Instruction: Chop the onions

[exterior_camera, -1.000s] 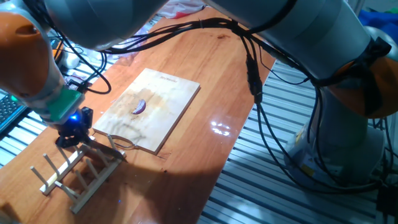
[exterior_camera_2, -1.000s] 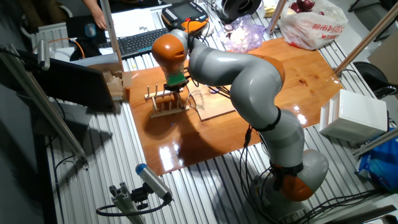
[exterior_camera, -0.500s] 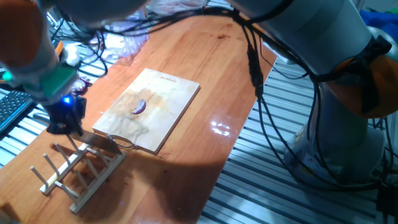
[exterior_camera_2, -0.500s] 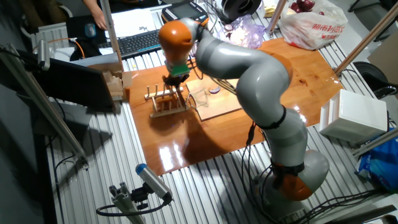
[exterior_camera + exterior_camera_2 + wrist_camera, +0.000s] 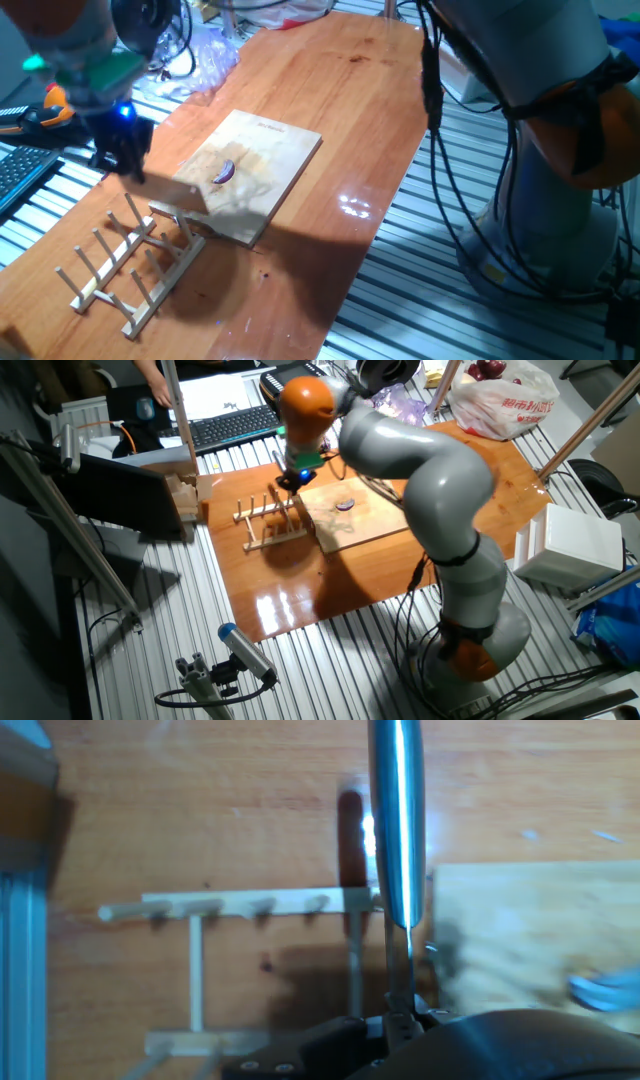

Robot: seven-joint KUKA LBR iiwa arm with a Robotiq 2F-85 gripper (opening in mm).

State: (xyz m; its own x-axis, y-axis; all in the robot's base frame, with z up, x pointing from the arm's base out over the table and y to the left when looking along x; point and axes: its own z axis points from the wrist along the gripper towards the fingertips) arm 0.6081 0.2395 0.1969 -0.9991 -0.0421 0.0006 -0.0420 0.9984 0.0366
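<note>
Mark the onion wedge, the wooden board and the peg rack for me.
onion wedge (image 5: 223, 172): one fixed view, middle of the purple crescent.
wooden board (image 5: 275, 150): one fixed view, bare part near its far corner.
peg rack (image 5: 128, 270): one fixed view, on its pegs and rails.

I see overhead glare on the table (image 5: 355, 205), motion blur on the arm (image 5: 90, 40), soft hand view.

A robotics lab: the wooden tabletop (image 5: 480, 470) sits on a frame of aluminium slats (image 5: 330, 650), with a computer keyboard (image 5: 222, 426) at about 11 o'clock, loose cables (image 5: 440, 200) trailing off the arm, a white box (image 5: 565, 545) at 3 o'clock, and a camera (image 5: 240, 655) on a stand at 7 o'clock.
</note>
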